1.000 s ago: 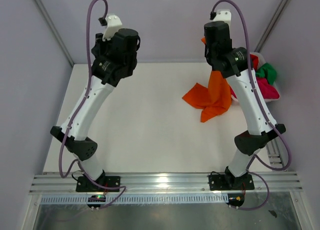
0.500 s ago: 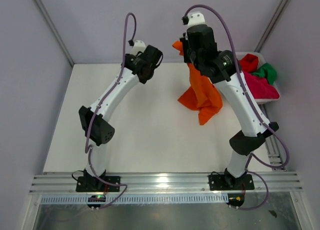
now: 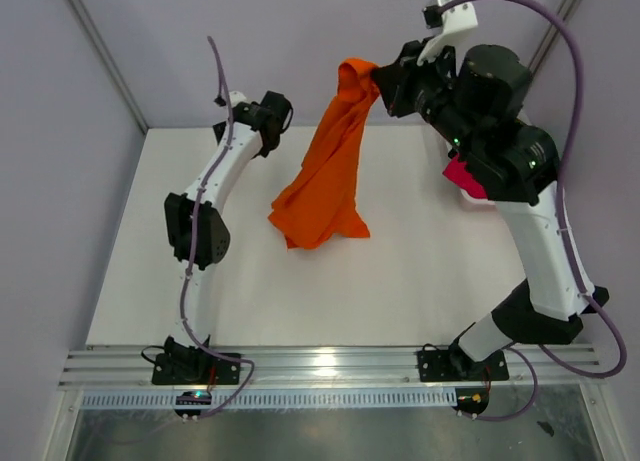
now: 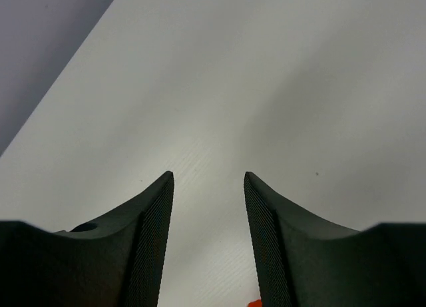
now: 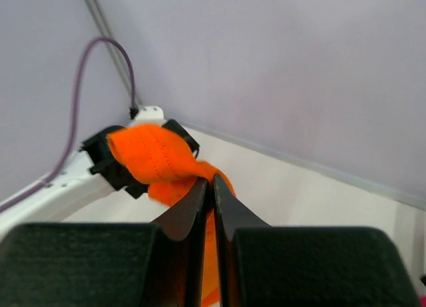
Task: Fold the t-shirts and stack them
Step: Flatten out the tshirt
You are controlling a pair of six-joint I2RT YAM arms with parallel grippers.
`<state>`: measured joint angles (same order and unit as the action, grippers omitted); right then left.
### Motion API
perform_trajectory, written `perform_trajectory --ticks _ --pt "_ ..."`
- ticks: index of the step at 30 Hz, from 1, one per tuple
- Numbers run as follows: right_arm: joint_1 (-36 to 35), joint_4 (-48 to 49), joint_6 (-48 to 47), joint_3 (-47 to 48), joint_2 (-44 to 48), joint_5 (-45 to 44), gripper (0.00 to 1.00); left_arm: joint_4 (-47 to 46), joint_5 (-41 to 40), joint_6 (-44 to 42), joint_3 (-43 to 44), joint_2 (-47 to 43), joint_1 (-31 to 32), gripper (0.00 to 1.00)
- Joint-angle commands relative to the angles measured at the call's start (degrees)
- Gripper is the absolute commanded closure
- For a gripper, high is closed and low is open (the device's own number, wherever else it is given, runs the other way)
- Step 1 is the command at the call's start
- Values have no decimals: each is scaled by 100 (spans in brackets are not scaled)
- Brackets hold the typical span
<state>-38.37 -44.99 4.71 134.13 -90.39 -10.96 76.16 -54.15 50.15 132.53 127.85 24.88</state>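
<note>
The right gripper is clenched on a fold of hem or sleeve of the orange t-shirt. In its wrist view a loop of doubled cloth rises just beyond the pinched fingertips. The gripper is held high above the table, so the shirt hangs from it as one long twisted strip. The strip's long axis runs from the grip down and toward the left arm's side. Its lower end is bunched on the table surface, well below and to the left of the right gripper.

The left gripper is released. Its jaws stand apart with only bare table between them, and a scrap of orange shows at the bottom edge of its wrist view. From above, it sits near the far edge of the table, just to the left of the upper part of the hanging strip, close to it but not touching.

The left arm is the free one. The shirt lies to the left gripper's right, with its length running almost straight down past it. The next move is probably for the right gripper to lay the shirt down on the table and let it go.

A magenta-pink t-shirt shows under the right arm, mostly hidden.
</note>
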Motion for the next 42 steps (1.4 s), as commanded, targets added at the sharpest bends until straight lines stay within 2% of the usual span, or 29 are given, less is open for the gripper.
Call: perform_trajectory --ticks 1,2,5,8,14,15,18,20,22,24,26,30,34,36,39,42 --pt "5 851 433 -70 417 839 90 1903 -140 908 -245 -313 -361 49" --pt "5 1008 539 -114 434 1320 90 1894 -140 935 -271 -340 -405 49" --pt "5 1325 978 -220 470 2042 89 1902 -105 970 -272 -349 -458 48" --pt "5 1502 1295 -299 426 2317 90 1859 18 953 -236 -331 -458 48" --pt "5 1047 962 -843 347 1230 91 1850 107 874 -272 -252 -458 48" --pt "5 949 962 -922 329 601 92 1885 80 874 -280 -235 -458 48" --pt "5 554 953 -1248 241 -376 93 1894 28 821 -359 -226 -458 48" --pt "5 360 900 -1529 189 -634 92 1894 19 795 -421 -234 -458 48" --pt "5 141 883 -1784 145 -749 70 1903 62 751 -439 -234 -458 48" --pt "-4 -61 830 -1959 -30 -557 54 1894 228 672 -465 -261 -449 48" --pt "-4 -177 934 -2249 -101 -215 54 1859 370 523 -482 -296 -458 48" --pt "-118 104 1128 -3547 99 182 54 1823 493 425 -465 -471 -458 46" --pt "-144 -254 1471 -4086 267 497 52 1780 414 320 -456 -603 -458 44" --pt "-153 -238 1567 -4620 355 945 52 1771 449 294 -447 -595 -458 44" --pt "-162 165 1454 -5402 522 1892 51 1753 616 276 -465 -551 -458 44" --pt "-197 999 1331 -6097 610 2667 51 1744 765 241 -465 -455 -449 44"
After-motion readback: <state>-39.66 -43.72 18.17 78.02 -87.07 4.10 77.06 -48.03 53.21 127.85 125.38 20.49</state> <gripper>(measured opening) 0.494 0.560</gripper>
